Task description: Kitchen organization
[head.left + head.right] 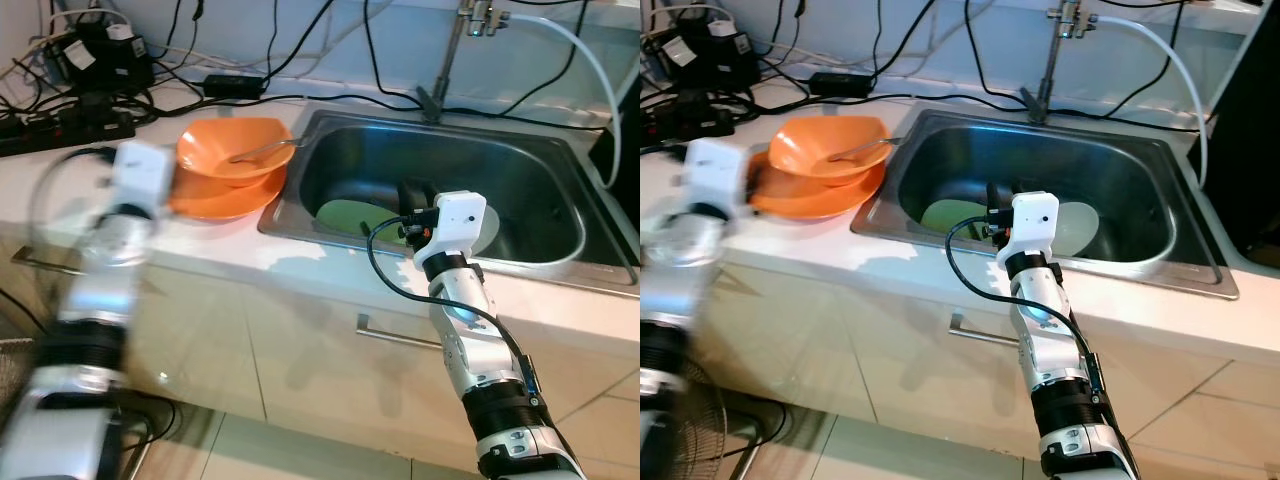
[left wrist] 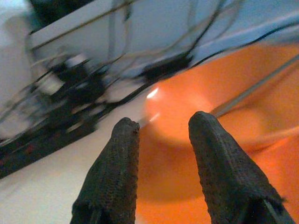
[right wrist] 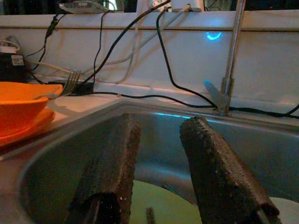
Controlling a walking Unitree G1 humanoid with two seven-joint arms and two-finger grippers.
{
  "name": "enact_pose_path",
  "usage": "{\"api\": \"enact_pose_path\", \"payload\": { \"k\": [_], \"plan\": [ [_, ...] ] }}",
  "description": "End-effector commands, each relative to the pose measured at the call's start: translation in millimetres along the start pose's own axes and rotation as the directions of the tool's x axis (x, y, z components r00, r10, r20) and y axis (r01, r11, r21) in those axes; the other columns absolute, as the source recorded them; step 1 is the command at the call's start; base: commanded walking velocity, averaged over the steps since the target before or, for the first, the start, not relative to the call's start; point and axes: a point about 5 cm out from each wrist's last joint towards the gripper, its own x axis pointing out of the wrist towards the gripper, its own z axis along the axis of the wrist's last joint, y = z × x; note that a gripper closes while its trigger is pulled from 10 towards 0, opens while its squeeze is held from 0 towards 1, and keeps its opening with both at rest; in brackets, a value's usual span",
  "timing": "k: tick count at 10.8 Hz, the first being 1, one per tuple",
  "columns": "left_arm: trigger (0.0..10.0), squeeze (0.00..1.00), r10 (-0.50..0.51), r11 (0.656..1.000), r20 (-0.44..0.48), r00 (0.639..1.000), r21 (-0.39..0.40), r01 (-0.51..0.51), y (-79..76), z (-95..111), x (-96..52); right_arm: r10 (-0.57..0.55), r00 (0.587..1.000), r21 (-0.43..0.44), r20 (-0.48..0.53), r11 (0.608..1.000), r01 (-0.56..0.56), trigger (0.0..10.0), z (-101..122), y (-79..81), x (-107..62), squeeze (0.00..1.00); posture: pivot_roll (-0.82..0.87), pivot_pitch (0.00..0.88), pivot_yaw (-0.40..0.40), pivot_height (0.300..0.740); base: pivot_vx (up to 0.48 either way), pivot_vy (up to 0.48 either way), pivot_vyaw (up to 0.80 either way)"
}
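While hovering blurred at the counter (image 1: 300,265), left claw (image 2: 161,135) gaping, nothing held, pointing at the orange bowl (image 1: 232,150) with a fork (image 1: 265,150) inside, stacked on an orange plate (image 1: 215,200). Right claw (image 3: 156,140) reaching over the sink (image 1: 545,190), parted, empty, above 1 green plate (image 1: 345,215) and 1 white plate (image 1: 1080,230).

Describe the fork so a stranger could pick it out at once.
Start at the steel sink. On the counter to its left an orange bowl sits on an orange plate. The fork is the thin metal utensil lying in that bowl, reaching over its sink-side rim.
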Motion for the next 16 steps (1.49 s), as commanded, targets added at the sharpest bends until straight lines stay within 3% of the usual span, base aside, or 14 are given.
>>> {"api": "enact_pose_path", "payload": {
  "k": [1, 4, 7, 13, 16],
  "plan": [
    [10.0, 0.00, -0.034, 0.999, 0.025, 0.999, -0.008, 0.034, -7.3, 6.7, 2.6, -0.008, 1.000, 0.001, 0.013, 1.000, 0.008, 10.0, 2.8, -2.4, 2.3, 0.00, 0.17, 0.033, -0.015, 0.740, 0.000, 0.000, 0.00],
    [10.0, 0.00, -0.129, 0.988, 0.039, 0.991, -0.078, 0.131, -34.9, 11.3, 11.8, -0.015, 1.000, -0.003, 0.015, 1.000, 0.015, 10.0, 3.1, -3.8, 1.3, 0.00, 0.16, 0.035, -0.011, 0.740, 0.000, 0.000, 0.00],
    [10.0, 0.00, -0.149, 0.978, 0.013, 0.989, -0.146, 0.149, -39.6, 7.4, 17.7, -0.020, 1.000, -0.004, 0.015, 1.000, 0.020, 10.0, 3.0, -4.4, 0.8, 0.00, 0.15, 0.035, -0.005, 0.740, 0.000, 0.000, 0.00],
    [10.0, 0.00, -0.083, 0.993, -0.052, 0.995, -0.089, 0.078, -10.5, -12.6, 9.0, -0.014, 1.000, -0.001, 0.013, 1.000, 0.014, 10.0, 2.1, -2.2, 1.6, 0.00, 0.17, 0.021, -0.008, 0.740, 0.000, 0.000, 0.00],
    [10.0, 0.00, -0.018, 0.999, -0.097, 0.995, -0.040, 0.014, 14.2, -21.6, 2.3, -0.012, 1.000, -0.002, 0.007, 1.000, 0.012, 10.0, 0.5, -1.8, 1.3, 0.00, 0.17, 0.019, -0.010, 0.740, 0.000, 0.000, 0.00]
  ]
}}
